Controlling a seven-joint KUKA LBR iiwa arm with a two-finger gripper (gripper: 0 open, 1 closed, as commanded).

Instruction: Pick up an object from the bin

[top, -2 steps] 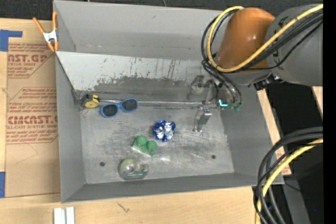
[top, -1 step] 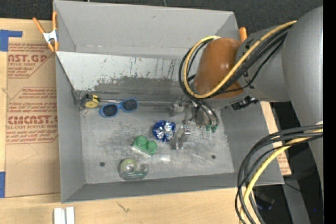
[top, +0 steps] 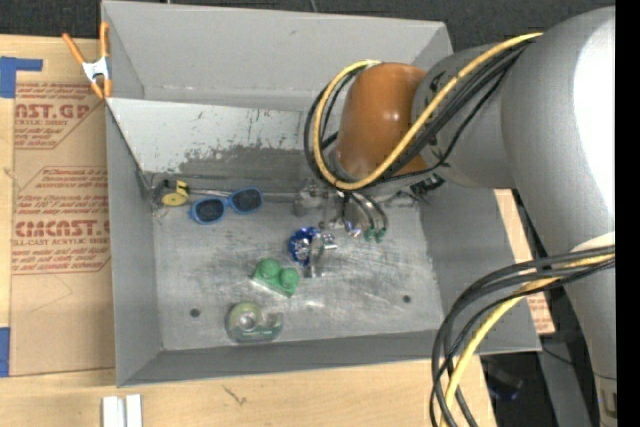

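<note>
At centre of bin (top: 200,130), gripper (top: 320,252) low, just beside small blue thing (top: 300,241) — spread or pinching, cannot tell.

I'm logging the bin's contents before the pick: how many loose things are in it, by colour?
Blue: 2, sunglasses and a small thing by the gripper
Green: 1, a lumpy piece
Yellow: 1, a small piece
Clear: 1, a round thing at the front
Total: 5

Likely a robotics lab or test cell: a big grey robot arm (top: 545,115) trailing yellow-and-black cables (top: 556,271) leans over a scuffed metal bin (top: 128,215) set on a bare wooden tabletop (top: 300,397).
</note>
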